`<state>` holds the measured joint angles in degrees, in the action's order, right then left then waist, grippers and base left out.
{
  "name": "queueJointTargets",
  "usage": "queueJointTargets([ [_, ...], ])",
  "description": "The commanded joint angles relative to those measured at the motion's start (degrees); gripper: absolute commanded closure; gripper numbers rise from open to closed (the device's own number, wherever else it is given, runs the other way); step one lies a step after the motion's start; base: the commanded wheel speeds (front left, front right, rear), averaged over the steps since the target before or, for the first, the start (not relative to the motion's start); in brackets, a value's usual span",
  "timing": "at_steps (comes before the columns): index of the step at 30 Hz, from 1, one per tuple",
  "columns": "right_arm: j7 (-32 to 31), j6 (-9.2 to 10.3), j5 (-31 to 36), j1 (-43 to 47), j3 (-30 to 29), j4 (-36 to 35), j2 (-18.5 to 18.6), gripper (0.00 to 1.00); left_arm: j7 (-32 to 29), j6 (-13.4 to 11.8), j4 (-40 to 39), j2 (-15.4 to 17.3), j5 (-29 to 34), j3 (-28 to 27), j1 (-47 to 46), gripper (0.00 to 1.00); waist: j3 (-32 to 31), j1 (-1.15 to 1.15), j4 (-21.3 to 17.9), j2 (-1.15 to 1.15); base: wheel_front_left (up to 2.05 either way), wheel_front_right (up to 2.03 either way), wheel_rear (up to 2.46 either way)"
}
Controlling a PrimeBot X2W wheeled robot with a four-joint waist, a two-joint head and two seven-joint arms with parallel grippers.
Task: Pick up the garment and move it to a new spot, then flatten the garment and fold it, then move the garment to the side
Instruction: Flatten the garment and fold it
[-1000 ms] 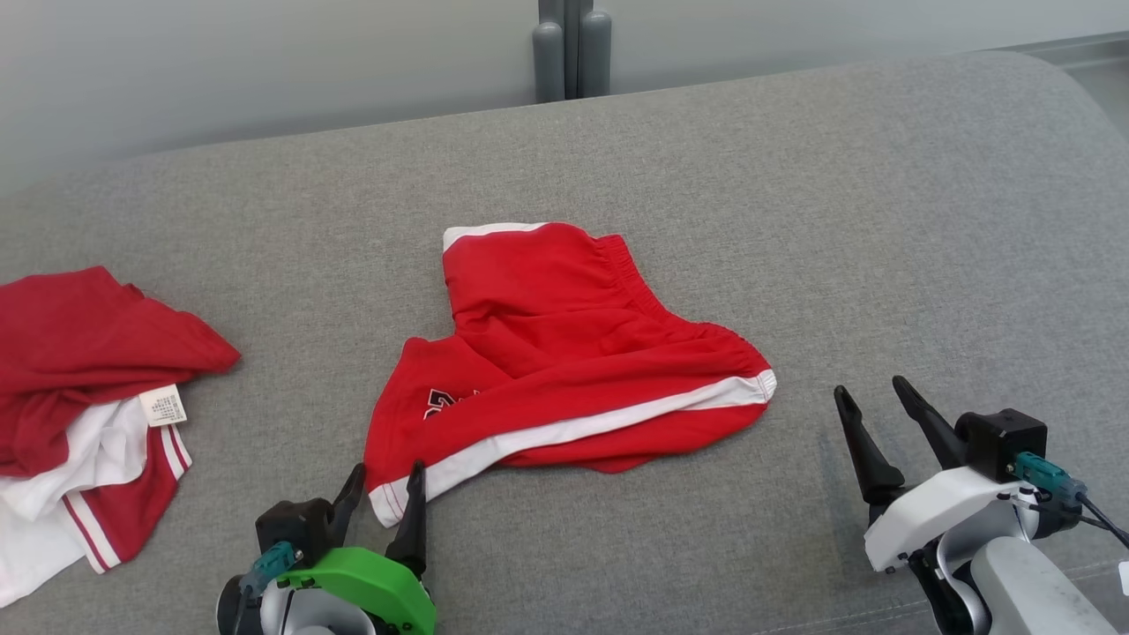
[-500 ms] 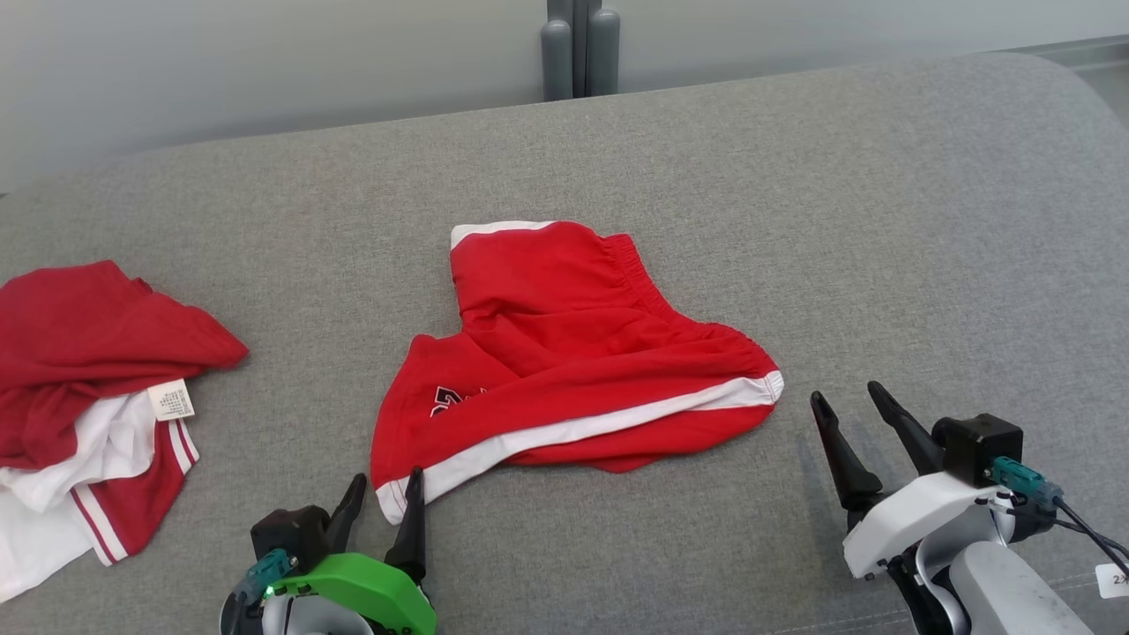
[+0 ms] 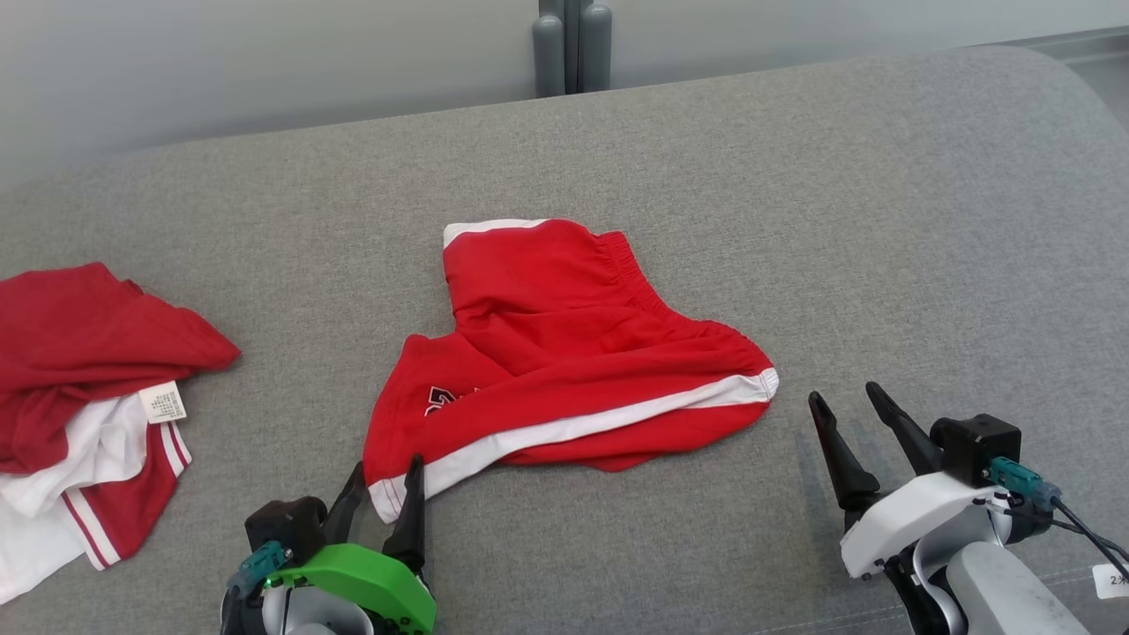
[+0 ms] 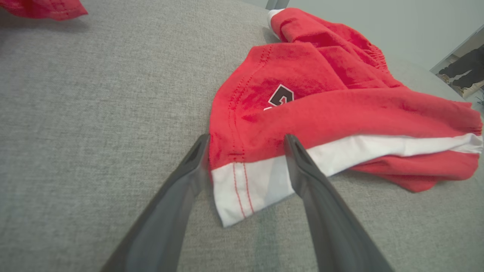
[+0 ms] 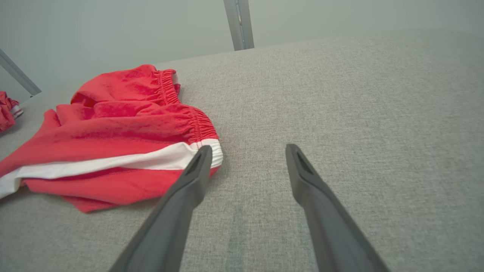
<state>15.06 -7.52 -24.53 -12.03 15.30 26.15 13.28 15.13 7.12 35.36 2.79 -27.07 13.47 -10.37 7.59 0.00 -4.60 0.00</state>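
Note:
The garment (image 3: pixel 564 353), red shorts with white side stripes and an elastic waistband, lies crumpled in the middle of the grey cushion (image 3: pixel 794 194). My left gripper (image 3: pixel 385 467) is open at the garment's near left hem corner; in the left wrist view its fingers straddle the white hem (image 4: pixel 245 189) of the garment (image 4: pixel 321 98). My right gripper (image 3: pixel 847 401) is open and empty, hovering just right of the waistband end. In the right wrist view the right gripper (image 5: pixel 245 151) is over bare cushion, its left finger beside the white stripe end of the garment (image 5: pixel 124 139).
A pile of other red and white clothes (image 3: pixel 79 388) lies at the cushion's left edge. Grey posts (image 3: pixel 571 48) stand behind the cushion against a pale wall. Bare cushion stretches to the right and to the far side.
The right gripper has moved left, nearer the garment's waistband end. The left gripper has stayed with its fingers at the hem corner. The camera swayed slightly.

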Motion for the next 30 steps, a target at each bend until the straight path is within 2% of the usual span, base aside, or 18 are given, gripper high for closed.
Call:
queueJointTargets([
  [1, 0.2, 0.06, 0.0, 0.5, -0.2, 0.0, -0.1, 0.00, 0.0, 0.3, -0.3, 0.2, 0.6, -0.1, -0.7, 0.22, 0.0, 0.00, 0.0, 0.00, 0.00, 0.00, 0.00],
  [2, 0.2, 0.06, -0.1, 0.5, -0.2, 0.1, 0.0, 0.00, 0.0, 0.4, -0.4, 0.2, 0.7, 0.0, -0.6, 0.36, 0.0, 0.00, 0.0, 0.00, 0.00, 0.00, 0.00],
  [3, 0.2, 0.06, -0.1, 0.5, 0.0, 0.3, 0.1, 0.00, 0.0, 0.4, -0.2, 0.2, 1.1, 0.3, -0.7, 0.66, 0.0, 0.00, 0.1, 0.00, 0.00, 0.00, 0.00],
  [4, 0.2, 0.06, 0.3, 0.4, 0.3, 0.4, 0.3, 0.00, 0.0, 0.4, -0.1, 0.2, 1.4, 0.6, -0.8, 1.00, 0.0, 0.00, 0.1, 0.00, 0.00, 0.00, 0.00],
  [16, 0.2, 0.06, 0.3, -0.4, 0.2, 0.7, 0.8, 0.00, 0.0, 0.4, -4.8, 0.2, 4.8, -2.4, -2.6, 1.00, 0.6, 0.00, -0.2, 0.00, 0.00, 0.00, 0.00],
  [22, 0.2, 0.06, 0.4, -1.4, 0.2, 0.5, 0.4, 0.00, 0.0, 0.4, -3.1, 0.9, 8.6, -6.2, -6.8, 1.00, 2.5, 0.00, -2.1, 0.00, 0.00, 0.00, 0.00],
  [28, 0.2, 0.06, 0.5, -2.1, -0.2, 0.1, -0.1, 0.00, 0.0, 0.4, 2.0, 2.1, 11.0, -9.8, -9.9, 1.00, 3.8, 0.00, -5.1, 0.00, 0.00, 0.00, 0.00],
  [29, 0.2, 0.06, 0.5, -2.1, -0.4, 0.0, -0.2, 0.00, 0.0, 0.4, 3.0, 2.2, 11.3, -10.4, -10.2, 0.93, 3.9, 0.00, -5.5, 0.00, 0.00, 0.00, 0.00],
  [30, 0.2, 0.06, 0.5, -2.0, -0.5, -0.1, -0.2, 0.00, 0.0, 0.4, 3.4, 2.3, 11.4, -11.0, -10.5, 0.64, 4.0, 0.00, -5.8, 0.00, 0.00, 0.00, 0.00],
])
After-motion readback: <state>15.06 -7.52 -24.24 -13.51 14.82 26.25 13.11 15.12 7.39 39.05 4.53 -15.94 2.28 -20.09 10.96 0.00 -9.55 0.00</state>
